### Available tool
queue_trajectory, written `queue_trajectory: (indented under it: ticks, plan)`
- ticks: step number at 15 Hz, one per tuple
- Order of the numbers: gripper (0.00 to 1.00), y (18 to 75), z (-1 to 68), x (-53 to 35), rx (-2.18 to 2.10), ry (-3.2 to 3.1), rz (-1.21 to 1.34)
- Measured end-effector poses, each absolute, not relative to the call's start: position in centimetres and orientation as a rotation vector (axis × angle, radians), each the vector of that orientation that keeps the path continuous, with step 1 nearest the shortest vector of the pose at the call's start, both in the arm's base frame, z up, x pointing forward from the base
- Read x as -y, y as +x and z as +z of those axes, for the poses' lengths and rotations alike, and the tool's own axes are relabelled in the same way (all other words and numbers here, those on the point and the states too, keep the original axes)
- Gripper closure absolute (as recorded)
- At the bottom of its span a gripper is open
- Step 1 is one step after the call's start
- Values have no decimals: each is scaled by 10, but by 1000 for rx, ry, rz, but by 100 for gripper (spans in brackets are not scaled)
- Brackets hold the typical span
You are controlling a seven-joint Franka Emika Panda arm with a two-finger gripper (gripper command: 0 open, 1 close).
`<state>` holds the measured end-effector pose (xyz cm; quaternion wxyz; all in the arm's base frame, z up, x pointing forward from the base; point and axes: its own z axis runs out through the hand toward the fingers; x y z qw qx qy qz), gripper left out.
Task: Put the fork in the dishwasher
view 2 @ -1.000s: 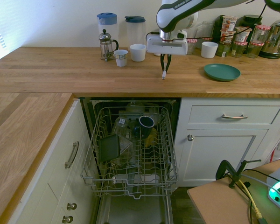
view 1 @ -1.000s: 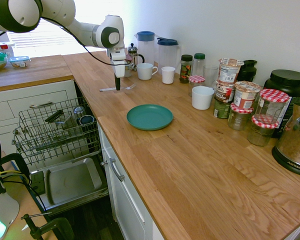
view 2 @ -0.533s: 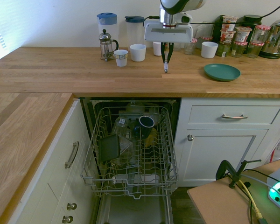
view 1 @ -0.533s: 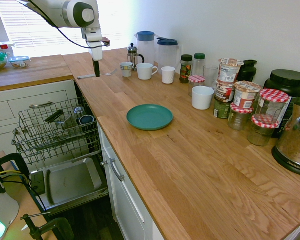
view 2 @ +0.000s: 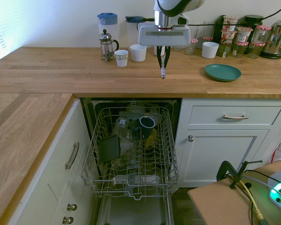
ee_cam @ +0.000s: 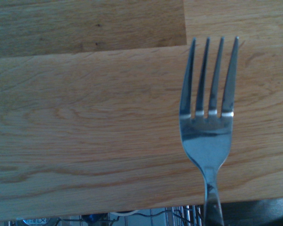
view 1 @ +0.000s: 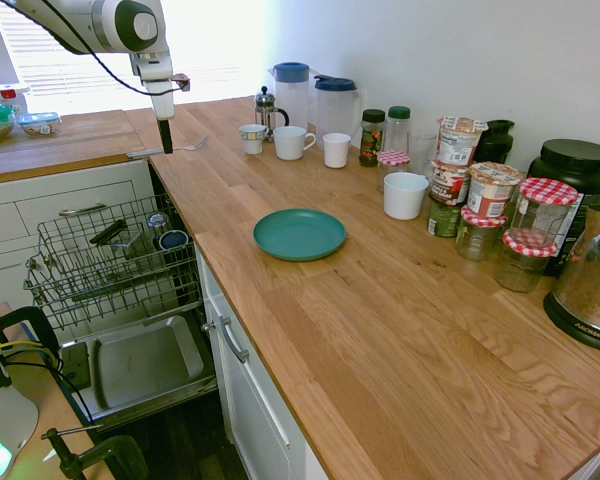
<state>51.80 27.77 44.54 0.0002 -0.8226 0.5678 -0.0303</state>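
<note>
Silver fork (view 1: 166, 150): held level in mid-air above the oak surface (view 1: 380, 300), near the edge over the open dishwasher; handle end points toward the camera in the second exterior view, tines show over the wood grain in the wrist view (ee_cam: 208, 122).
Pincer (view 1: 165, 142): pointing straight down, clamped on the fork partway along its handle.
Dishwasher rack (view 2: 131, 154): grey wire grid, pulled out below the surface edge, already holding a dark mug (view 2: 146, 123), a flat dark item and what look like clear glasses.
Dishwasher door (view 1: 145, 365): grey steel, folded down beneath the rack.
Risk, pivot: the thin smooth handle gripped at one narrow spot could swing or slide between the fingers during the carry.
Risk, drop-through: released flat, the slim fork could likely slip through the wire grid onto the door.
Risk, collision: lowered among the loaded items, the fork's long ends could strike mug or glass.
Risk, early release: the fork would land on the wood, not in the rack.
</note>
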Motion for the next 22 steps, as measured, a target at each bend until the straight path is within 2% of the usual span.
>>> queue_trajectory:
  ticks: [6,11,22]
  plan:
    - [100,439,397,-357,-1748,-2638,-117]
    - [100,373,308,-400,-1681,-2730,-92]
    - [100,369,144,-400,-1686,-2808,-36]
